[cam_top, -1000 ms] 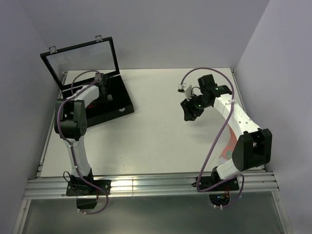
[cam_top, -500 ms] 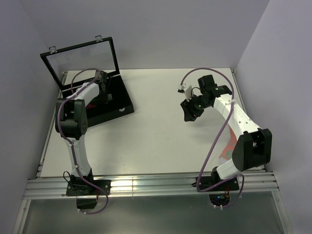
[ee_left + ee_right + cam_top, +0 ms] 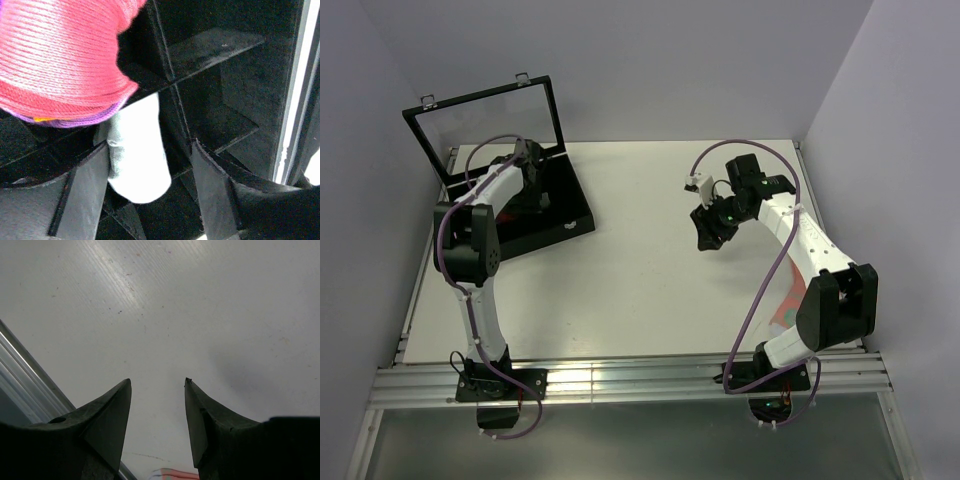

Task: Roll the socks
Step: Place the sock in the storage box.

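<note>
Pale-walled white table (image 3: 650, 290) holds a box (image 3: 575, 215) with socks (image 3: 60, 55).

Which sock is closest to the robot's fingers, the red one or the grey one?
The grey sock, lying between the open fingers of the left gripper; the red sock sits closer to the camera.

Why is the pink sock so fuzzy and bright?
Left wrist view: the red sock sits very close to the lens, so it is blurred and washed out, while the black box stays dark. Right wrist view: a bright glare streak crosses the table. Top external view: sharp, evenly lit.
</note>
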